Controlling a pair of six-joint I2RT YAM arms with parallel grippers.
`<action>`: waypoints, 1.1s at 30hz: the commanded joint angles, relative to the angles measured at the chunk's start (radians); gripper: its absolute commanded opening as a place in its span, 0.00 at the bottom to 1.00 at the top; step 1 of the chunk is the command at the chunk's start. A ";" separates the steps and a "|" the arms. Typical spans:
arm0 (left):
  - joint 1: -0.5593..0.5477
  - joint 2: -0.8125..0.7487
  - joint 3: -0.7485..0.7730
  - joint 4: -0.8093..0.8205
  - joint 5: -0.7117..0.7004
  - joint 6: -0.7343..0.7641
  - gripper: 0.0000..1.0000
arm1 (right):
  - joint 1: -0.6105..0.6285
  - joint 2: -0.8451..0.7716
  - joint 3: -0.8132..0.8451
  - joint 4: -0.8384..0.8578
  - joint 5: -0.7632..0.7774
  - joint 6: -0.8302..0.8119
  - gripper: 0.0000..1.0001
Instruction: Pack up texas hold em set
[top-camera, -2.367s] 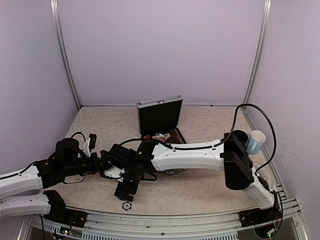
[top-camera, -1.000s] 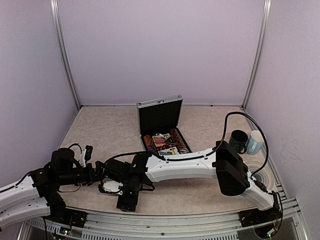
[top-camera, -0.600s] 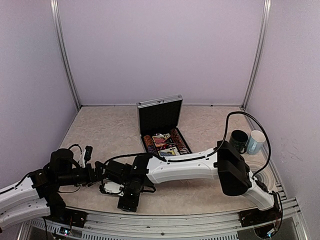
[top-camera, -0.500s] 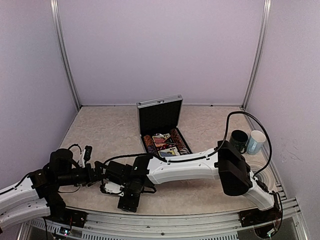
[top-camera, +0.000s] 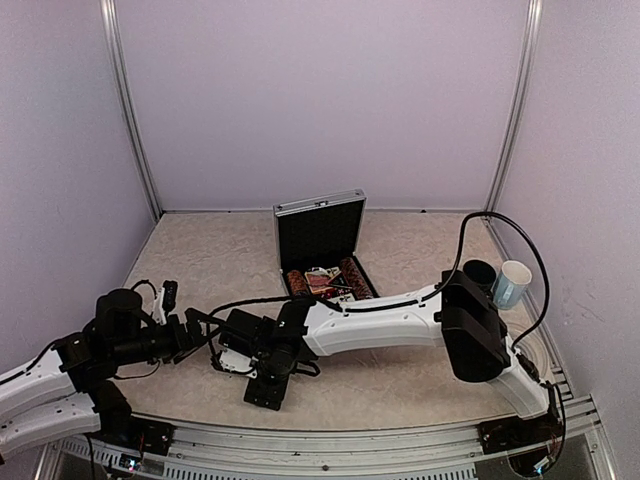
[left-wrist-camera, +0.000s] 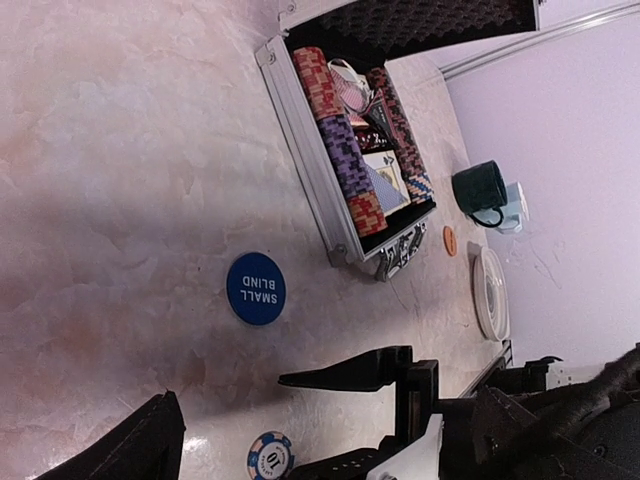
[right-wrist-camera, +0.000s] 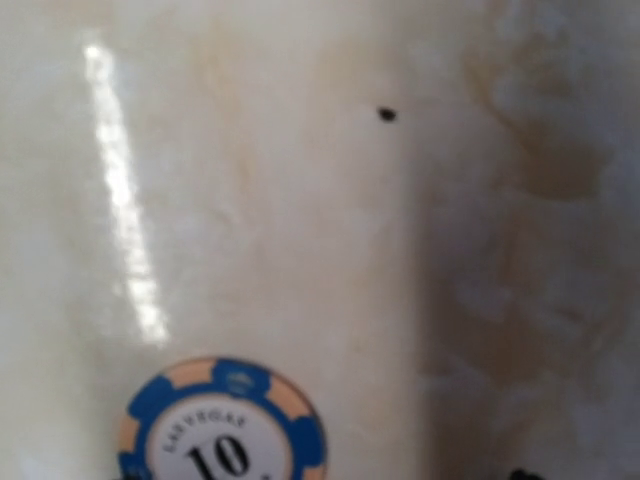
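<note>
The silver case (top-camera: 320, 235) stands open at the back middle, its black lid upright; rows of chips and cards (left-wrist-camera: 345, 150) fill its tray. On the table in front lie a blue SMALL BLIND button (left-wrist-camera: 256, 288) and a blue-and-white 10 chip (right-wrist-camera: 222, 425). My right gripper (top-camera: 263, 385) reaches far left and hangs open just above that chip (left-wrist-camera: 270, 457), which lies flat by its lower finger; its upper finger (left-wrist-camera: 345, 372) is well apart. My left gripper (top-camera: 198, 335) is wide open beside it, holding nothing; both fingers show.
A dark mug (left-wrist-camera: 480, 187) and a pale-blue mug (top-camera: 514, 282) stand at the right. A small orange chip (left-wrist-camera: 449, 240) and a round ringed coaster (left-wrist-camera: 490, 293) lie near them. The right arm (top-camera: 380, 320) spans the table's front half.
My right gripper has shifted a little right and away from the near edge. Its elbow has swung right, partly covering the dark mug. The left arm has drawn back slightly to the left.
</note>
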 joint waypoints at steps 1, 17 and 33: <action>0.029 -0.016 0.051 -0.028 -0.156 -0.033 0.99 | -0.002 -0.019 -0.069 -0.126 -0.010 -0.142 0.81; 0.029 -0.009 0.081 -0.051 -0.168 -0.049 0.99 | 0.023 0.019 -0.034 -0.107 -0.105 -0.210 0.75; 0.029 -0.049 0.089 -0.099 -0.185 -0.035 0.99 | 0.021 -0.043 -0.038 -0.011 -0.144 -0.148 0.91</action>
